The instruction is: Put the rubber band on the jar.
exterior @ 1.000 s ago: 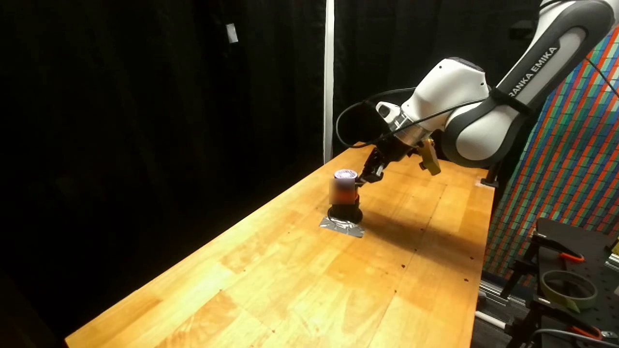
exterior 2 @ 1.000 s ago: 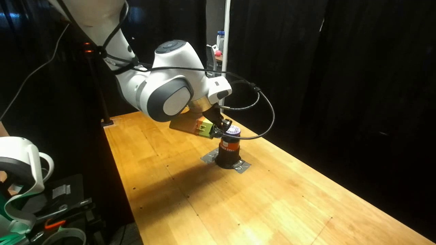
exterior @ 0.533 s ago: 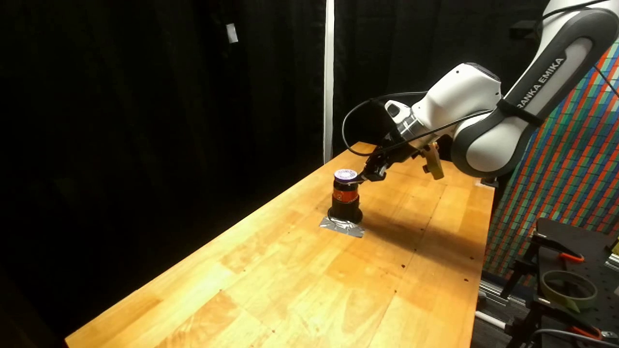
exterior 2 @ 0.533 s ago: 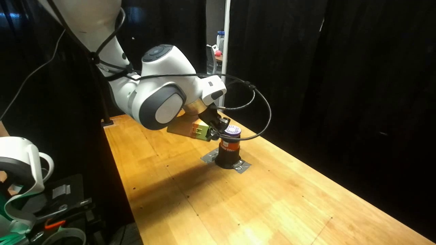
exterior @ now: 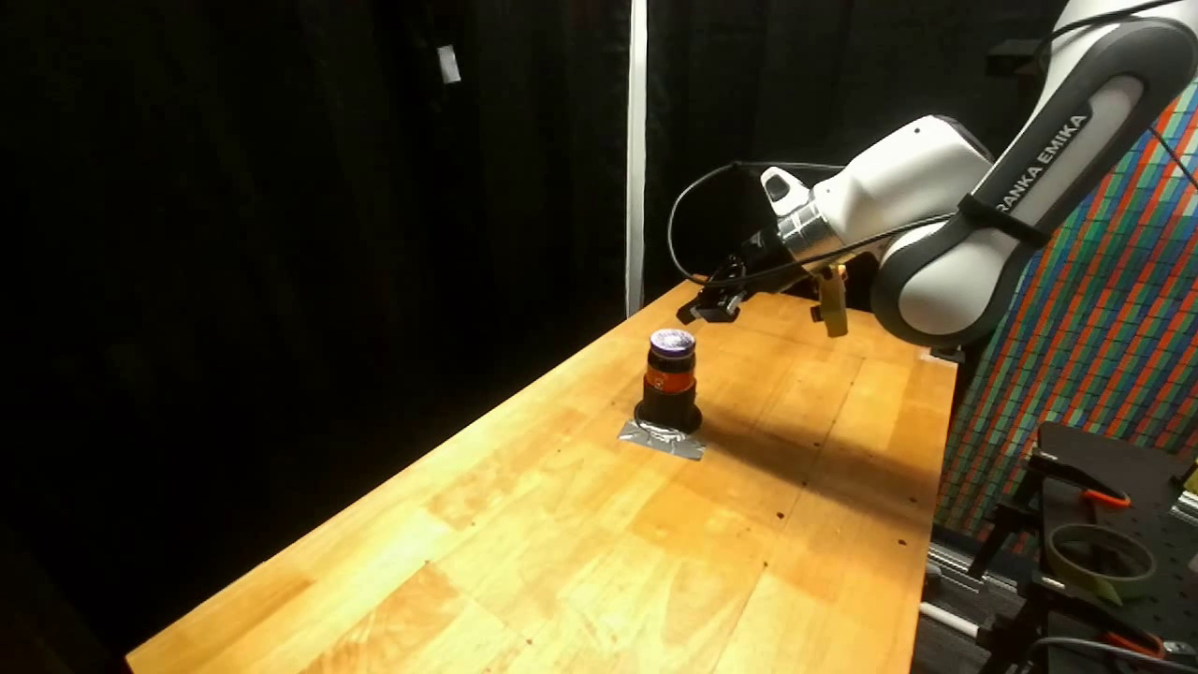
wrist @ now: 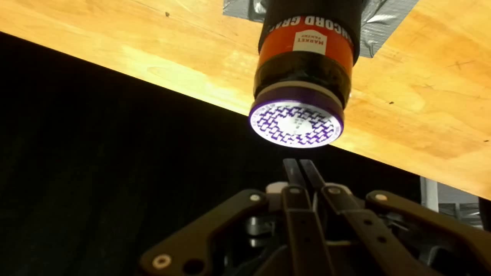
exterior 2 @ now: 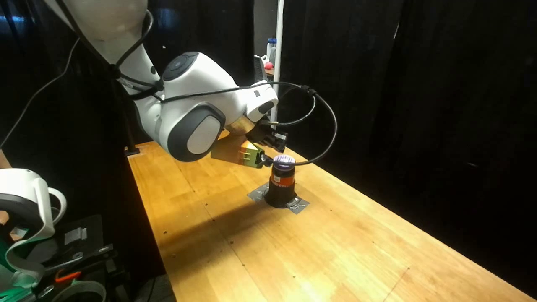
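The jar (exterior: 670, 382) stands upright in a black holder (exterior: 667, 413), with an orange-red label and a purple-and-white lid; it also shows in an exterior view (exterior 2: 282, 180) and the wrist view (wrist: 278, 42). In the wrist view a thin tan ring, which looks like the rubber band (wrist: 300, 84), lies around the jar just under the lid. My gripper (exterior: 698, 316) is above and behind the jar, apart from it. In the wrist view my fingertips (wrist: 299, 160) are nearly together, with a narrow gap and nothing visible between them, just past the lid's edge.
Silver tape (exterior 2: 298, 205) fixes the holder to the wooden table (exterior 2: 335, 251). The arm's cable loop hangs past the jar in an exterior view. Dark curtains stand behind the table. A side stand with a tape roll (exterior: 1101, 562) is beyond the table edge.
My gripper has moved up and back from the jar's rim, where its fingertips were close beside the lid. A thin line between fingers and jar no longer shows. The jar stays in place.
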### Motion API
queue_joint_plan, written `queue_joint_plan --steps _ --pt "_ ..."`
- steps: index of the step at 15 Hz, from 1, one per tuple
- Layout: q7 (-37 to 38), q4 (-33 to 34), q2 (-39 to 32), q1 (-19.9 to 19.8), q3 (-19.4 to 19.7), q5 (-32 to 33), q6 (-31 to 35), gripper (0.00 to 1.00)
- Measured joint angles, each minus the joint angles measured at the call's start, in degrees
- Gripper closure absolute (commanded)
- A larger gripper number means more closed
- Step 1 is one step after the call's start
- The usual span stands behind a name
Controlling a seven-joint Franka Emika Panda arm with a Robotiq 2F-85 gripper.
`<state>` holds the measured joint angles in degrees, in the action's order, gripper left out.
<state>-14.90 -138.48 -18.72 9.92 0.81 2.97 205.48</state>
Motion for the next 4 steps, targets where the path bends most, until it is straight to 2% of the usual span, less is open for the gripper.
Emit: queue_joint_plan --steps 2,4 --pt "2.7 0.1 0.5 -2.0 -2.5 4.1 -4.2 0.46" --pt "8.9 0.2 1.9 -8.7 -9.9 12.6 -12.6 0.31"
